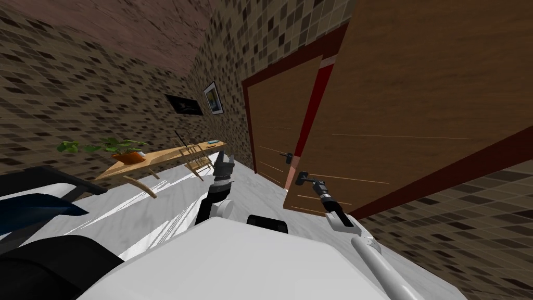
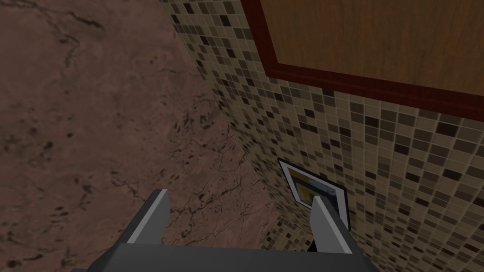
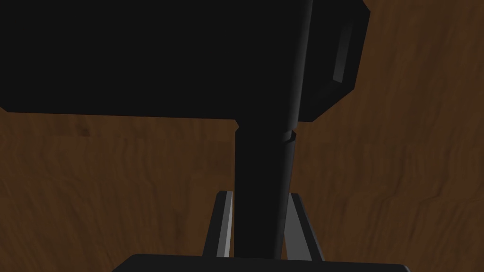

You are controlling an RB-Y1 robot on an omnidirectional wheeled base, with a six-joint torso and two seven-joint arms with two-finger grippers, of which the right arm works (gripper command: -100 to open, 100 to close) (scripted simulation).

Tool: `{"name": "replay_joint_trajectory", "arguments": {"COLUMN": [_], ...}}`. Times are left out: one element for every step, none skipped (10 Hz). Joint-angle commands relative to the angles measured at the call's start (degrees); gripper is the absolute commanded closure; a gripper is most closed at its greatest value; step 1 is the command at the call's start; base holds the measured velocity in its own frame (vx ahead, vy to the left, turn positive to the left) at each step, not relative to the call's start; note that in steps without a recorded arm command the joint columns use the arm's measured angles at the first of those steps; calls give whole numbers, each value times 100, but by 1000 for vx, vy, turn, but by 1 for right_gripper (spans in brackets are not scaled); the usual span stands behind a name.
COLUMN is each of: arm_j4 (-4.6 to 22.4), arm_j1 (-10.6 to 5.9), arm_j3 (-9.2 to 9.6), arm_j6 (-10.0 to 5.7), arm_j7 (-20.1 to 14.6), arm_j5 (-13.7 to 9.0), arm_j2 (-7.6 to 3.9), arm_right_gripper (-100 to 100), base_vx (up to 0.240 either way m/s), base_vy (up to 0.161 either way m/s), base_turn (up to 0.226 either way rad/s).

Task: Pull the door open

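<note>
My left gripper (image 2: 240, 198) hangs idle at eleven o'clock, fingers spread, holding nothing. At two o'clock stands the brown door (image 1: 416, 104), with its dark handle (image 3: 264, 156) near the free edge. My right gripper (image 3: 260, 194) pinches the handle's bar from both sides. To pull well, I judge I should grip firmly and draw back along the door's arc, not straight, so the bar cannot slip out.

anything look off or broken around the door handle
Nothing stands out: the right gripper is shut on the dark handle, the brown door looks undamaged, and the left gripper is open, off to the side.
</note>
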Motion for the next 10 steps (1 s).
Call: {"name": "replay_joint_trajectory", "arguments": {"arm_j4": [-145,-66,-128,-161,-197,-233,-269,-300,-327,-346], "arm_j1": [71,51,184,244,311,379,444,503,553,588], "arm_j3": [135,56,196,262,335,409,480,545,599,637], "arm_j6": [-43,-38,-207,-295,-393,-492,-588,-674,-747,-797], "arm_j7": [-82,-53,-179,-240,-307,-376,-442,-502,-553,-588], "arm_j5": [11,-1,-3,-5,-8,-11,-14,-17,-19,-20], "arm_j2": [-39,-51,-196,-271,-354,-439,-520,-594,-656,-699], "arm_right_gripper": [100,100,100,100,100,100,100,100,100,100], "base_vx": [-207,-94,-166,-246,-220,-210,-217,-198,-179,-158], "base_vy": [-95,-43,-22,-71,-86,-86,-93,-110,-118,-77], "base_turn": [114,16,114,146,140,111,78,107,96,69]}}
